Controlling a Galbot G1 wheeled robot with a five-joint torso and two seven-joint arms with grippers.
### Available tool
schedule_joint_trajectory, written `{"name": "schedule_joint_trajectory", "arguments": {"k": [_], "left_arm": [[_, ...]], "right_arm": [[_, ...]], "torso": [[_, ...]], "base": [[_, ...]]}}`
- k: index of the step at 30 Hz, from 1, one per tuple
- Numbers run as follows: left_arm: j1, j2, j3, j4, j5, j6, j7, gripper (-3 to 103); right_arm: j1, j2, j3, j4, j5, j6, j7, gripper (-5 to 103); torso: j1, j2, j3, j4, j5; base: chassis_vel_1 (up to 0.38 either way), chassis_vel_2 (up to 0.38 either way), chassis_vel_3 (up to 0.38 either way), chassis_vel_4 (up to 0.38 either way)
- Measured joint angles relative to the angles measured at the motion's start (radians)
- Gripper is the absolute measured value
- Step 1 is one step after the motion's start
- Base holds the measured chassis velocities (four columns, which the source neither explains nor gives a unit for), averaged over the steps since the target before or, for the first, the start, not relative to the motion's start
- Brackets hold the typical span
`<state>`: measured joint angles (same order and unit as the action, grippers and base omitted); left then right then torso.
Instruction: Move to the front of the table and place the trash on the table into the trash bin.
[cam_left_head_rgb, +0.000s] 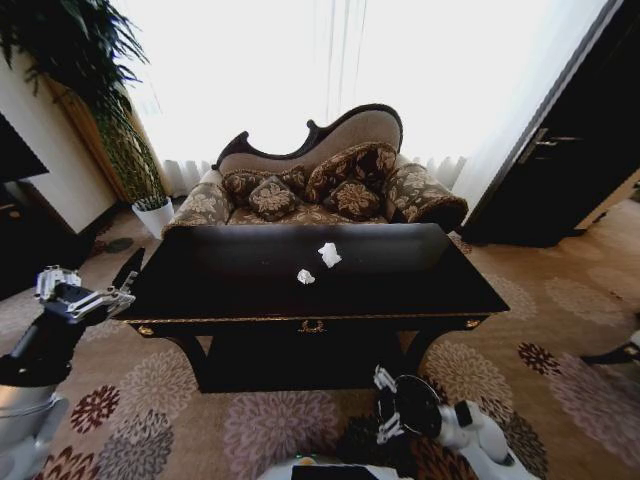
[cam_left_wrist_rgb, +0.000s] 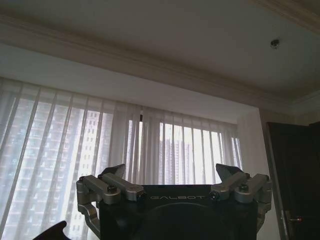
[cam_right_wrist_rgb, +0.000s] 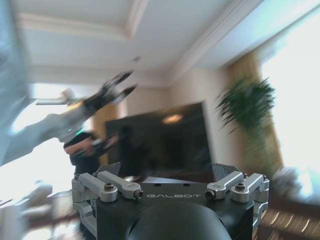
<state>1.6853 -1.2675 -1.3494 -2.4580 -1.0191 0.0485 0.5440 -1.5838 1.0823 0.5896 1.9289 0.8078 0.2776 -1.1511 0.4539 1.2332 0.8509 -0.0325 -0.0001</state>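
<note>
The table (cam_left_head_rgb: 400, 285) is glossy and dark, with a gold emblem on its front rail, and stands straight ahead of me. Two crumpled white paper wads lie near the middle of its top: a larger one (cam_left_head_rgb: 329, 254) and a smaller one (cam_left_head_rgb: 305, 276) just in front of it. The trash bin is out of view. My left gripper (cam_left_head_rgb: 122, 286) hovers off the table's left front corner, and its wrist view shows it open (cam_left_wrist_rgb: 171, 172), pointing up at the curtains. My right gripper (cam_left_head_rgb: 381, 405) hangs low before the table's front, also open (cam_right_wrist_rgb: 167, 170) with nothing between its fingers.
An ornate sofa (cam_left_head_rgb: 320, 185) with patterned cushions stands right behind the table. A white plant pot (cam_left_head_rgb: 153, 213) sits at the back left under a tall plant. A dark door (cam_left_head_rgb: 560, 170) is at the right. Flowered carpet (cam_left_head_rgb: 560, 330) surrounds the table.
</note>
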Motion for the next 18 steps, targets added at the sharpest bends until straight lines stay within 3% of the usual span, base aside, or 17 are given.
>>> {"name": "schedule_joint_trajectory", "arguments": {"k": [2, 3, 4, 8, 9, 12, 13, 15, 17, 18], "left_arm": [[0.002, -0.008, 0.004, -0.001, 0.003, 0.0, 0.0, 100], [0.002, -0.008, 0.004, -0.001, 0.003, 0.0, 0.0, 100], [0.002, -0.01, 0.004, -0.001, 0.003, 0.0, 0.001, 100], [0.006, -0.012, 0.003, -0.002, 0.003, 0.0, 0.002, 100], [0.006, -0.012, 0.003, -0.002, 0.003, 0.0, 0.002, 100], [0.004, -0.013, 0.006, -0.001, 0.008, 0.0, 0.002, 100], [0.003, -0.013, 0.009, 0.0, 0.011, 0.0, 0.002, 100], [0.002, -0.013, 0.012, 0.0, 0.013, 0.0, 0.002, 100], [-0.002, -0.017, 0.023, 0.002, 0.022, 0.0, 0.002, 100], [-0.002, -0.017, 0.023, 0.002, 0.022, 0.0, 0.002, 100]], "right_arm": [[0.012, -0.011, 0.0, 0.091, 0.003, -0.014, 0.194, 100], [0.012, -0.011, 0.0, 0.091, 0.003, -0.014, 0.194, 100], [0.015, -0.015, 0.0, 0.114, -0.005, -0.02, 0.254, 100], [0.016, -0.051, -0.024, 0.274, -0.113, -0.045, 0.65, 100], [0.016, -0.051, -0.024, 0.274, -0.113, -0.045, 0.65, 100], [0.014, -0.08, -0.046, 0.38, -0.123, -0.139, 0.935, 100], [0.015, -0.092, -0.05, 0.404, -0.115, -0.18, 0.995, 100], [0.016, -0.1, -0.051, 0.415, -0.112, -0.202, 1.026, 100], [0.032, -0.142, -0.059, 0.443, -0.109, -0.285, 1.14, 100], [0.032, -0.142, -0.059, 0.443, -0.109, -0.285, 1.14, 100]], "torso": [[0.0, 0.0, 0.0, 0.0001, -0.0001], [0.0, 0.0, 0.0, 0.0001, -0.0001], [0.0, 0.0, 0.0, 0.0002, -0.0002], [0.0, 0.0, 0.0, 0.0001, 0.0], [0.0, 0.0, 0.0, 0.0001, 0.0], [0.0, 0.0, 0.0, 0.0001, -0.0002], [0.0, 0.0, 0.0, 0.0001, -0.0003], [0.0, 0.0, 0.0, 0.0, -0.0002], [0.0, 0.0, 0.0, 0.0001, -0.0001], [0.0, 0.0, 0.0, 0.0001, -0.0001]], "base": [[0.0, 0.0, 0.0, 0.0], [0.0, 0.0, 0.0, 0.0], [0.0, 0.0, 0.0, 0.0], [0.0, 0.0, 0.0, 0.0], [0.0, 0.0, 0.0, 0.0], [0.0, 0.0, 0.0, 0.0], [0.0, 0.0, 0.0, 0.0], [0.0, 0.0, 0.0, 0.0], [0.0, 0.0, 0.0, 0.0], [0.0, 0.0, 0.0, 0.0]]}}
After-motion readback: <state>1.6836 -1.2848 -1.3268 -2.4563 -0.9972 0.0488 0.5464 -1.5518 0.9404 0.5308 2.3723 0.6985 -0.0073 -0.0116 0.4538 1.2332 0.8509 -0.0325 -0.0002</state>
